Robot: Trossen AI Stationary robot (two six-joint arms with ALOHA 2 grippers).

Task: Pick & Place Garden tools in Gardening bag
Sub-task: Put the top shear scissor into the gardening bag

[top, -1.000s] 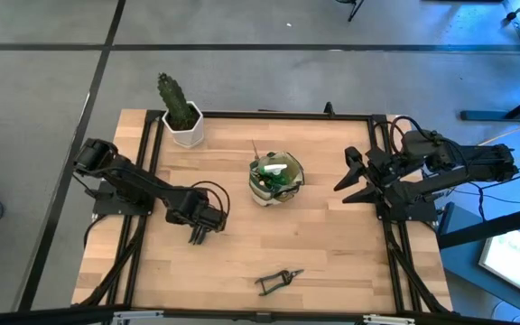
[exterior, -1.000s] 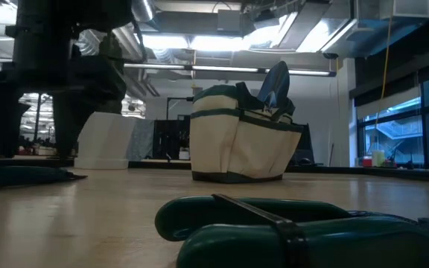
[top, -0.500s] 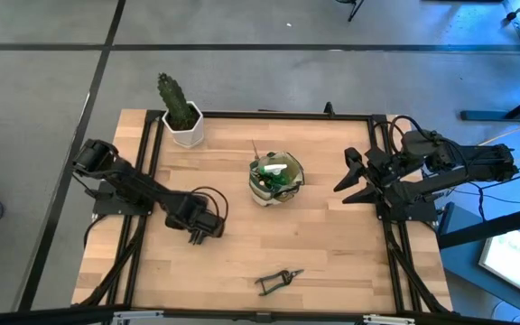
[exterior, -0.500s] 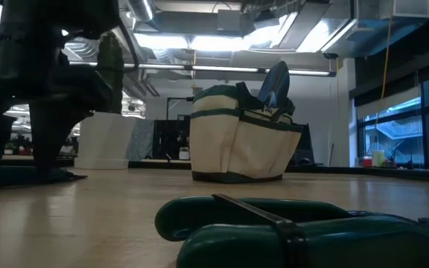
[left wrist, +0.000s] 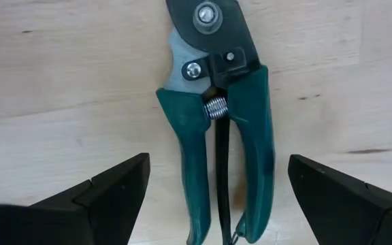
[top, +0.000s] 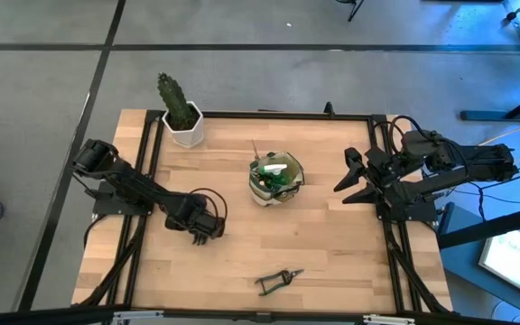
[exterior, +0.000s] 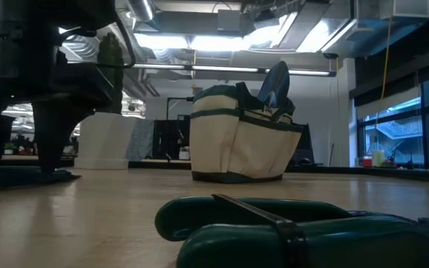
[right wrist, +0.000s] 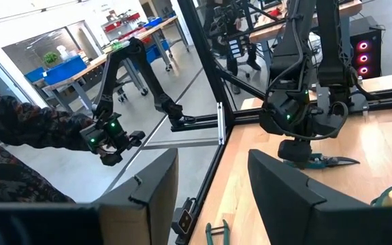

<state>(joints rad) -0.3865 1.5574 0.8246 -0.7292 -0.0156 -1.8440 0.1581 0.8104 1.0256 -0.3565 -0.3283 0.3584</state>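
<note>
**Q:** What is on your table [top: 332,244]?

**A:** One pale wooden plank top inside a black frame. One gardening bag [exterior: 237,149], cream with dark green trim, stands upright near the middle, with tools poking out of its mouth; a dark blade [exterior: 276,80] rises highest. One cactus [top: 171,95] in a white pot [top: 186,132] is at the far left corner, well apart from the bag.

**Q:** And the loose tools?

**A:** One pair of green-handled shears [left wrist: 216,156] lies flat on the wood under your left gripper [top: 201,227], handles shut and spring showing. A second pair of shears [top: 278,282] lies near the front edge, clear of both arms.

**Q:** How do your grippers stand?

**A:** Left: low over the table on the near-left side of the bag. Its fingers [left wrist: 114,184] are spread wide to either side of the green handles and touch neither. Right gripper [top: 344,178]: parked at the right rail, fingers apart, nothing between them.

**Q:** And the room?

**A:** Grey floor with dark lines. Overhead are ducts and strip lights, with tall windows along one side. Beyond the front edge are more benches, blue bins and a patterned sleeve [right wrist: 12,136].
</note>
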